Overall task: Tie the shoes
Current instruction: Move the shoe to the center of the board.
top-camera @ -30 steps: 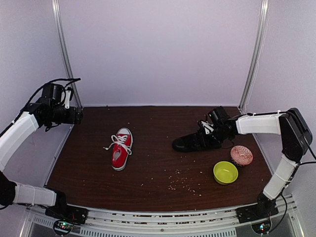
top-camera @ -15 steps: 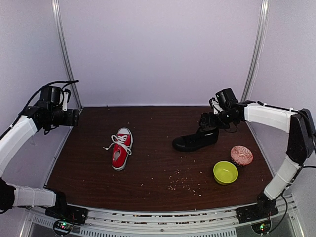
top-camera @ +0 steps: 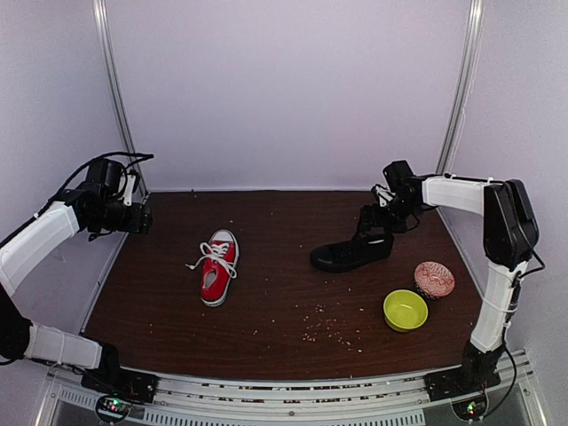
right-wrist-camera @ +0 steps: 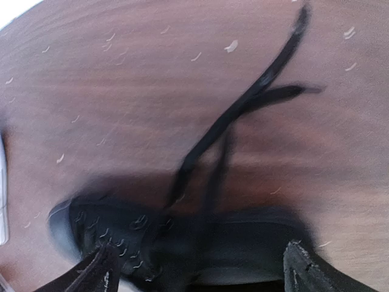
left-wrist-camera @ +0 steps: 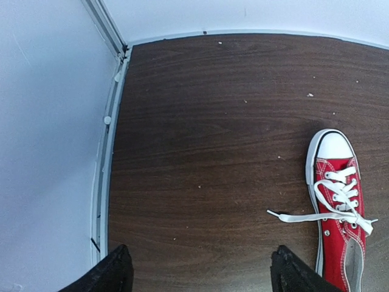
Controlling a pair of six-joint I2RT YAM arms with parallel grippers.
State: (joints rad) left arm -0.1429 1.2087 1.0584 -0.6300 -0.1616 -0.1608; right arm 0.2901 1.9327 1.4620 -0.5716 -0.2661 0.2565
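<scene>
Hovering at the upper left of the overhead view, the left gripper (top-camera: 135, 218) hangs over the left edge of the tabletop (top-camera: 284, 302), well apart from both shoes. Its own camera shows its fingers (left-wrist-camera: 112, 275) spread wide at the bottom of the frame, with only bare wood between them.

The red shoe (top-camera: 218, 266) lies sole down, left of the middle of the overhead view, its white toe toward the back wall. In the left wrist view it sits at the right edge, and one white lace (left-wrist-camera: 304, 216) trails out to the left across the wood.

The black shoe (top-camera: 352, 253) stands right of centre, toe pointing left. The right gripper (top-camera: 377, 220) hangs just above its heel end. The right wrist view is blurred, yet the fingers (right-wrist-camera: 91, 274) show wide apart at the bottom corners, with the black shoe below them and black laces (right-wrist-camera: 243, 115) running loose toward the upper right. Whether this gripper touches the shoe or its laces cannot be told.

A green bowl (top-camera: 406, 310) and a pink patterned cup (top-camera: 434, 279) sit close together at the lower right. Crumbs (top-camera: 324, 330) dot the wood near the front.
</scene>
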